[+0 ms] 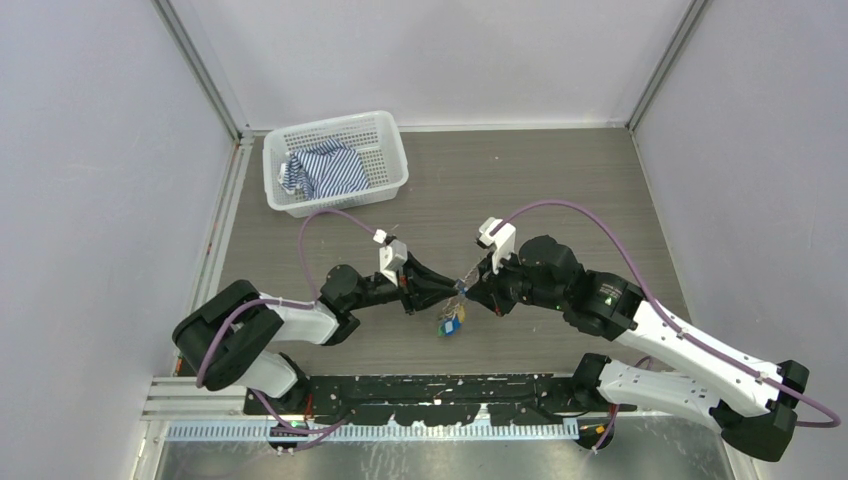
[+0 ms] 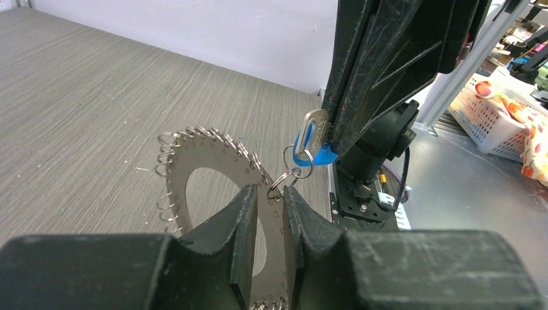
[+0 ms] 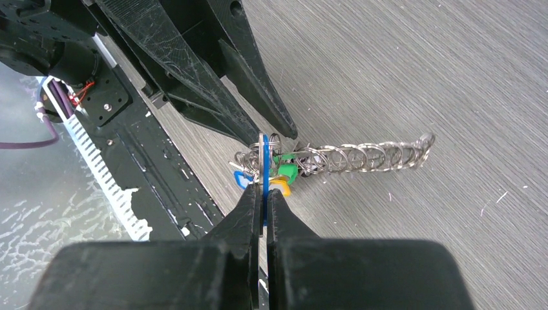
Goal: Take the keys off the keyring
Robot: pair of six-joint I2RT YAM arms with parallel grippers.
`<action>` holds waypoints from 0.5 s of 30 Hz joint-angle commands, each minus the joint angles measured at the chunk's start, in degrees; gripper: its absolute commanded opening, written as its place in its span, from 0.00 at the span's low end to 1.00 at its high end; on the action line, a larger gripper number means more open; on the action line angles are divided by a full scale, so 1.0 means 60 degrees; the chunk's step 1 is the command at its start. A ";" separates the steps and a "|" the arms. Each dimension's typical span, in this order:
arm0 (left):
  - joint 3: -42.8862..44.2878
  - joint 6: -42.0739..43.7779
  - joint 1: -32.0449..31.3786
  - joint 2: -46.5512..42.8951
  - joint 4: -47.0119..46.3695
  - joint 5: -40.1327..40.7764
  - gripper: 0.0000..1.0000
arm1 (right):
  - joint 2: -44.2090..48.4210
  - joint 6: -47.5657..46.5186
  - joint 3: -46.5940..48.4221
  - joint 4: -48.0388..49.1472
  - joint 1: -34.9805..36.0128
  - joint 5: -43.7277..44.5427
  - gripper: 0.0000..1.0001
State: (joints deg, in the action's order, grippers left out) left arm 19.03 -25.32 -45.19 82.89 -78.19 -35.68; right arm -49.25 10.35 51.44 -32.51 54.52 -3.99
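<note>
One blue key (image 2: pixel 315 129) stands lengthwise off the keyring (image 2: pixel 207 152) rim, pinched by the right gripper (image 3: pixel 263 192); the left gripper (image 2: pixel 270 195) is part open at the keyring opposite.

- White mesh basket (image 1: pixel 388 152) stands at the table's far left corner, close to the wall.
- Blue-and-white striped cloth (image 1: pixel 325 170) lies bunched inside it.
- Grey wood-grain table (image 1: pixel 560 190).
- Pale walls (image 1: pixel 430 50) stand on three sides.
- Second white basket (image 2: pixel 481 119), seen from the left wrist, sits beyond the table's edge and holds a patterned cloth (image 2: pixel 514 110).
</note>
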 commanded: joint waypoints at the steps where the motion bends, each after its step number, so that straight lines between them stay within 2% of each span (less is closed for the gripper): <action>1: 0.0286 0.0002 0.0045 -0.0044 -0.0635 -0.0106 0.21 | 0.0040 -0.0136 0.0656 0.0698 -0.0016 -0.0112 0.01; 3: 0.0264 0.0028 0.0041 -0.0060 -0.0635 -0.0116 0.17 | 0.0032 -0.0129 0.0654 0.0715 -0.0011 -0.0033 0.01; 7: 0.0207 0.0171 0.0041 -0.0089 -0.0635 -0.0092 0.01 | -0.0008 -0.0145 0.0670 0.0653 -0.0007 0.0233 0.01; 15: 0.0400 0.1071 0.0032 -0.0412 0.0322 -0.0106 0.00 | -0.0280 -0.0261 0.0779 0.0213 -0.0012 0.0235 0.01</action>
State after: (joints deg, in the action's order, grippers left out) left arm 19.18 -23.24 -45.19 82.78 -78.08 -36.27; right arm -50.41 9.58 52.49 -33.58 54.48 -2.20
